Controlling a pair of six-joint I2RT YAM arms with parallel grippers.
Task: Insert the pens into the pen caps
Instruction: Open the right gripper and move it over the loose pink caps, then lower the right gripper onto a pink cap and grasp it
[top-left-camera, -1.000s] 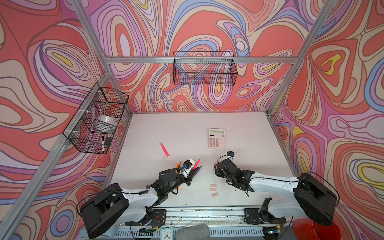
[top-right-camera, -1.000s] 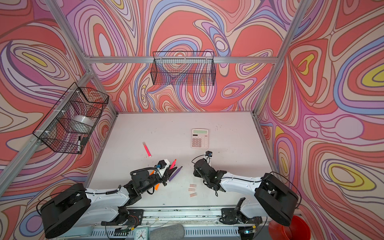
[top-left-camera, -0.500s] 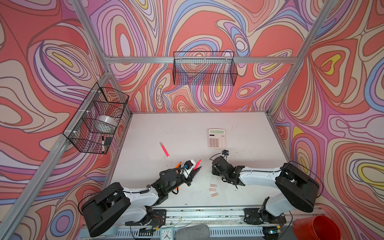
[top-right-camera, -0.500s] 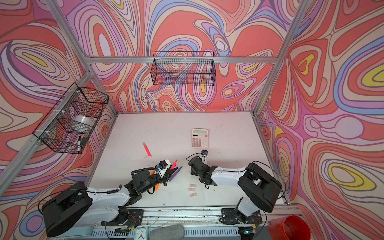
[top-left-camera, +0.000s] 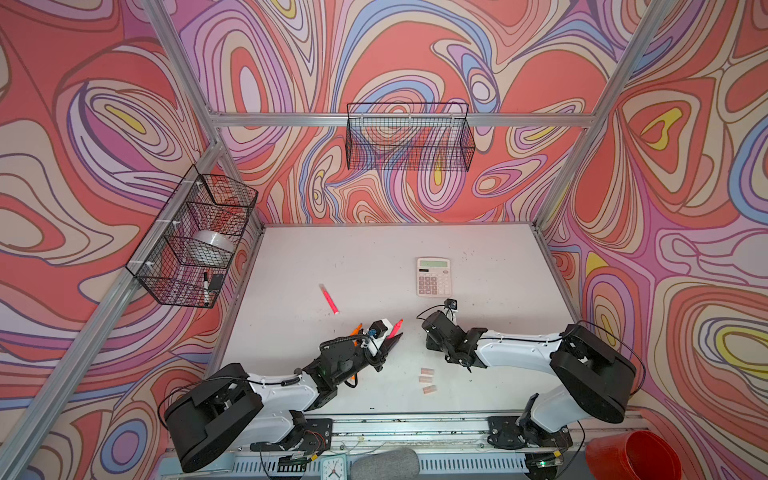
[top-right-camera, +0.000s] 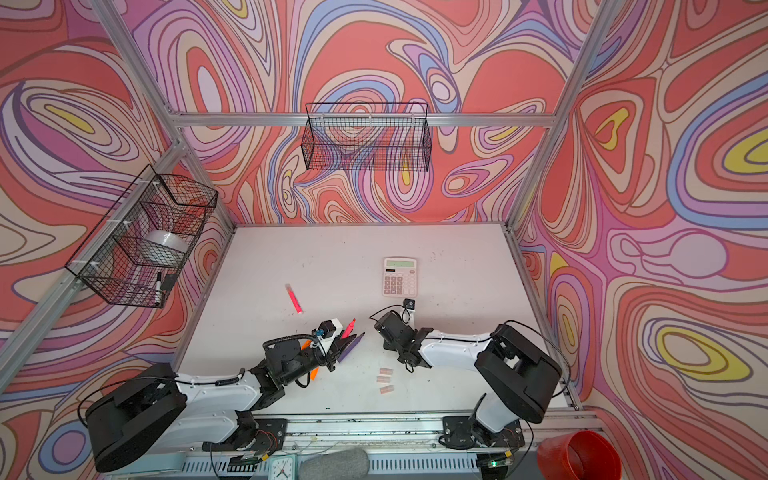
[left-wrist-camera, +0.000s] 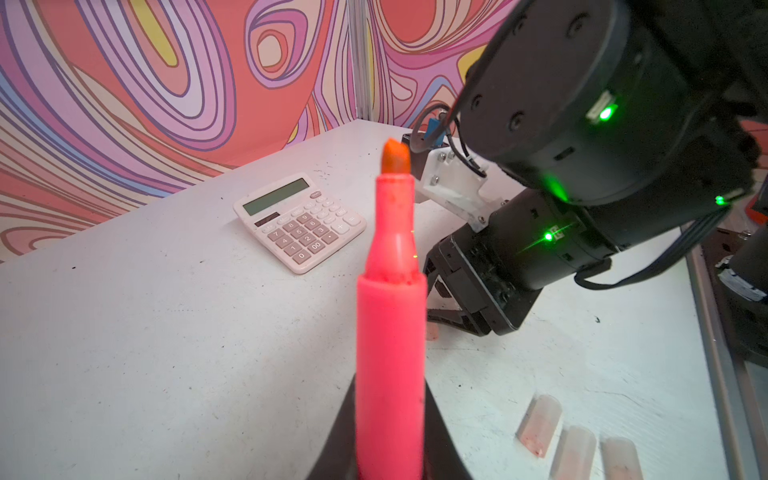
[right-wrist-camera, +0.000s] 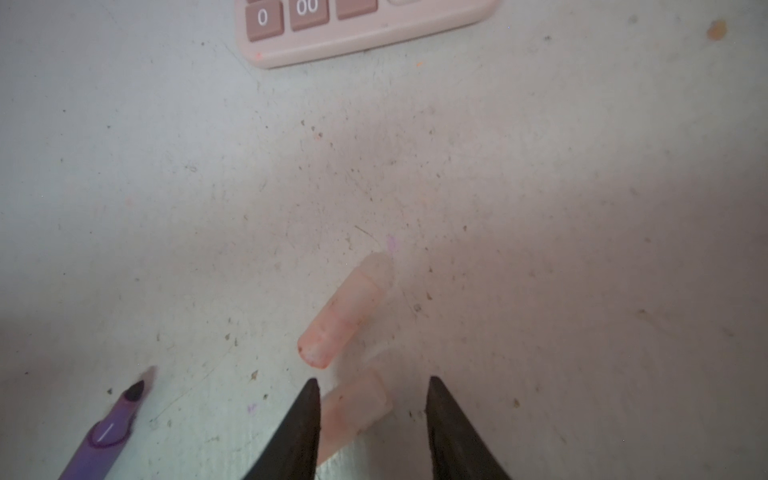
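Here only the right wrist view shows the right gripper (right-wrist-camera: 373, 380) standing open astride a pen cap (right-wrist-camera: 357, 405), with a gap at one finger. A second cap (right-wrist-camera: 343, 313) lies just ahead and the purple pen (right-wrist-camera: 106, 434) off to one side. In both top views the arm hides those caps. The left gripper (top-left-camera: 391, 338) is clamped on a hot pink pen (left-wrist-camera: 390, 332), its tip bare. Three more caps (top-left-camera: 427, 379) lie near the table's (top-left-camera: 498, 270) front edge.
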